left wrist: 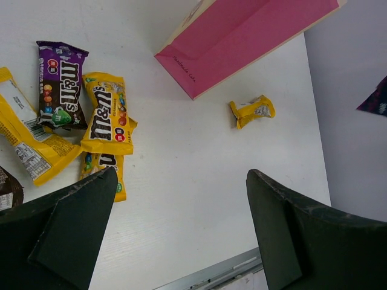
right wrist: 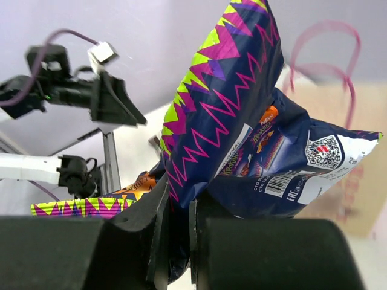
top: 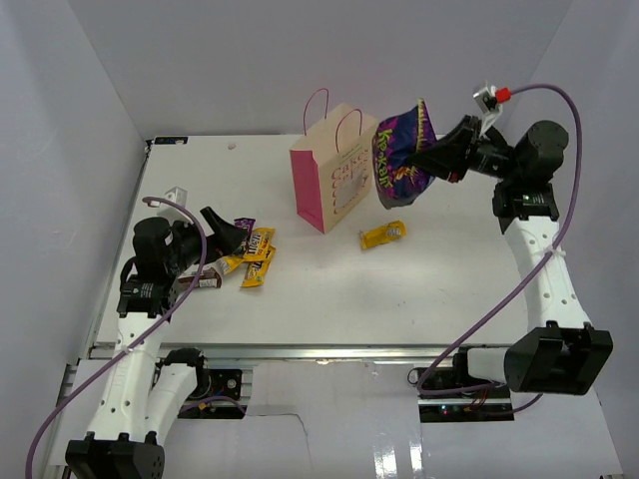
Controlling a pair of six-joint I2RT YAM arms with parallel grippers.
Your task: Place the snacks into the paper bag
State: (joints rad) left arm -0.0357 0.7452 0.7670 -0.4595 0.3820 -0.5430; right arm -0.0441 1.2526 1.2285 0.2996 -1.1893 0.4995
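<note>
- The right claw [right wrist: 179, 220] is pinching the large purple-blue bag [top: 399, 155] by one crimped end. The film is squeezed flat between its two fingers, so the bulky, air-filled body is left free rather than crushed.
- That snack is held in the air, just beside the upper right of the paper bag [top: 324, 185]. From the top view it looks level with or above the pink loop handles [top: 334, 110], and it is not yet inside.
- The paper bag stands upright on the table [top: 329, 299] with its mouth facing up. I judge the packet has to go in end-first from above, and the handles or the narrow mouth could snag the wide crinkly body.
- One small yellow packet [top: 383, 235] lies alone on the table near the paper bag's front right corner, clear of both arms.
- The left claw [left wrist: 181, 181] is spread wide and holds nothing. It hangs well above the table beside the cluster of candy packets [top: 255, 254], where it seems placed to pick from them.
- In that cluster a purple packet [left wrist: 60, 84] and several yellow ones [left wrist: 104, 115] lie flat and partly overlapping. They are well apart from the paper bag, so most of the task remains.
</note>
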